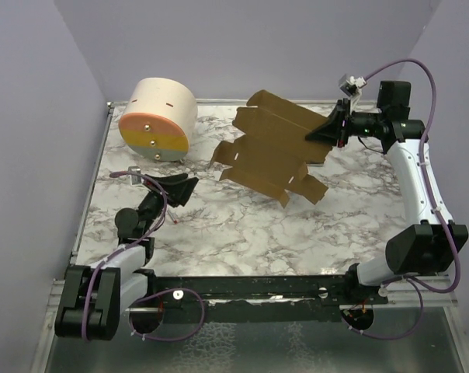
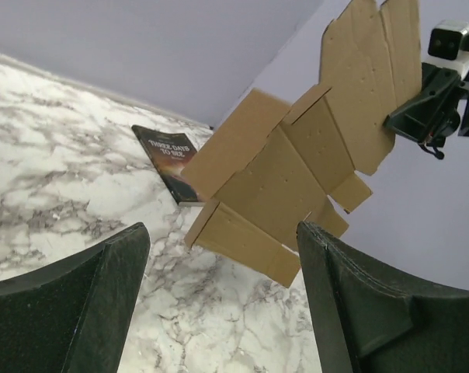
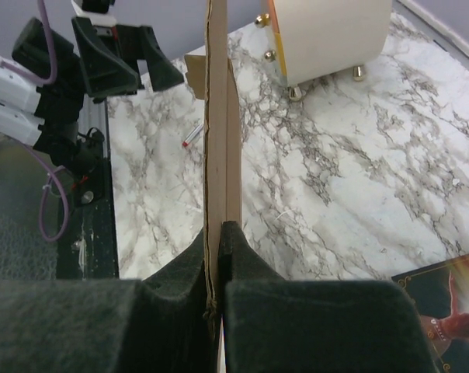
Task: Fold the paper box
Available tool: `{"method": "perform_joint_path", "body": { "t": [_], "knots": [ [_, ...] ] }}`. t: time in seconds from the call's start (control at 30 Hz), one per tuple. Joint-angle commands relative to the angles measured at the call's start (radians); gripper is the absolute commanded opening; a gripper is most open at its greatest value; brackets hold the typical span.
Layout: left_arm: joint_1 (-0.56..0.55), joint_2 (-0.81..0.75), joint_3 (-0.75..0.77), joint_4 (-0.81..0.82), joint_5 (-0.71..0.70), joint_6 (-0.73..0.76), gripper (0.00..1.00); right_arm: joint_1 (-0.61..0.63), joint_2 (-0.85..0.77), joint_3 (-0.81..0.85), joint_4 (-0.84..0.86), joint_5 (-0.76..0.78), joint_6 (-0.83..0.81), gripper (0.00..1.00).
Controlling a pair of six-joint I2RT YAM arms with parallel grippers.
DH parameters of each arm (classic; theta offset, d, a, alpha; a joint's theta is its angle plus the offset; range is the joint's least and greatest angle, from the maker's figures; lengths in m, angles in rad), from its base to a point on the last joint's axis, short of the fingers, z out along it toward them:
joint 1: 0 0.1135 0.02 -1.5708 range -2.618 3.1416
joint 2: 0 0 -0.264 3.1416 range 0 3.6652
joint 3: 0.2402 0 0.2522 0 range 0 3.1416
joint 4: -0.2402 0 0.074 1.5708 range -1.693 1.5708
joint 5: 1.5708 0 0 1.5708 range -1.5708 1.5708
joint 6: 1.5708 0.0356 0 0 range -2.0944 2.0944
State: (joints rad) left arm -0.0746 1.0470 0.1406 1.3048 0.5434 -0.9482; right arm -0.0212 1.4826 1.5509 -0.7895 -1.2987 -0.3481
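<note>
Hovering over the marble surface (image 1: 242, 225) at about 8 o'clock in the top view, the left gripper (image 1: 184, 189) has its jaws spread and empty. Toward 1 o'clock, the right gripper (image 1: 321, 132) pinches an edge of the paper box (image 1: 269, 151), an unfolded sheet held up at a tilt. At 11 o'clock stands a cream cylinder (image 1: 161, 116).

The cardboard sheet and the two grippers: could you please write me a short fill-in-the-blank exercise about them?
1. The right gripper is ____ on an edge of the cardboard sheet.
2. The left gripper is ____ and holds nothing.
3. The big cylinder is on the robot's ____ side of the table.
Missing words: shut; open; left.
</note>
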Motion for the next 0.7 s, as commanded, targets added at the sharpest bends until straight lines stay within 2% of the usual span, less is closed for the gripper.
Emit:
{"method": "perform_joint_path", "body": {
  "t": [0.0, 0.2, 0.37, 0.5, 0.67],
  "knots": [
    [-0.023, 0.05, -0.064, 0.203, -0.105, -0.146, 0.8, -0.006, -0.034, 0.028, 0.223, 0.015, 0.234, 0.01],
    [-0.192, 0.135, -0.017, 0.244, -0.216, -0.138, 0.8, -0.007, -0.05, 0.001, 0.54, -0.033, 0.584, 0.01],
    [-0.276, 0.236, 0.015, 0.331, -0.294, -0.146, 0.8, -0.008, -0.061, -0.013, 0.786, -0.05, 0.844, 0.01],
    [-0.339, 0.322, 0.07, 0.406, -0.319, -0.151, 0.82, -0.008, -0.059, -0.033, 0.926, -0.069, 0.978, 0.01],
    [-0.389, 0.407, 0.163, 0.446, -0.318, -0.141, 0.81, -0.008, -0.068, -0.089, 1.024, -0.083, 1.066, 0.01]
  ]
}}
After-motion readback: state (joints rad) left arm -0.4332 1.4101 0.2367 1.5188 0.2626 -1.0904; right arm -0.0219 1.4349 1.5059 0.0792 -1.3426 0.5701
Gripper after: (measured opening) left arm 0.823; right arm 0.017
